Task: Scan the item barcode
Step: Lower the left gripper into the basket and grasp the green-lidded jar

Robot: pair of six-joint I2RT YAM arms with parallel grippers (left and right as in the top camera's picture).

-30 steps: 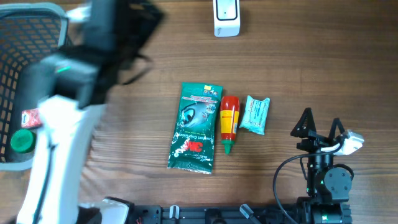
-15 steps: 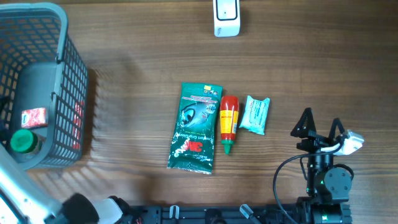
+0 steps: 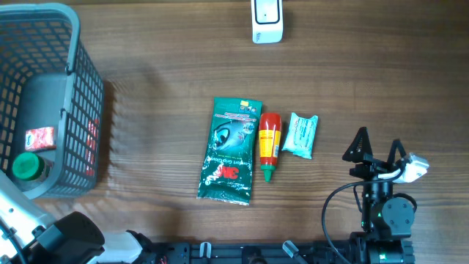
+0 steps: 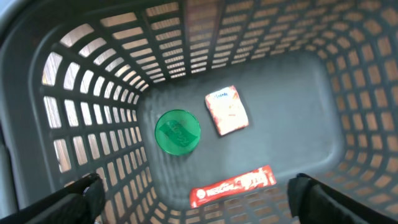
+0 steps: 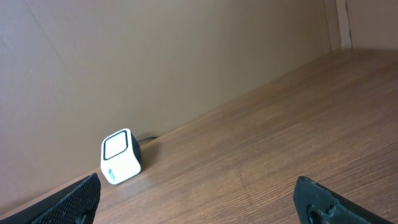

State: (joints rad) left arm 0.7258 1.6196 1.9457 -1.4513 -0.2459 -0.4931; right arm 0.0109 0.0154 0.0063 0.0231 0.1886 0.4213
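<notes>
The left gripper (image 4: 196, 190) hangs over the basket (image 3: 86, 125) at the frame's left edge, jaws spread wide and holding nothing. The right gripper (image 3: 377, 143) sits at lower right, jaws also spread and empty. At centre the green packet (image 3: 230, 150), red bottle (image 3: 270, 144) and teal pouch (image 3: 300, 135) lie side by side, with bare wood around them. The scanner (image 3: 267, 20) stands at the top edge.

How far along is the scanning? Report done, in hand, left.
Seemingly done: a green-lidded jar, a small packet and a red bar lie in the basket. In hand: nothing; the left pincer faces open into the basket, the right pincer open, empty. Left: the green pack, red bottle and teal packet on the table, not yet taken to the scanner.
</notes>
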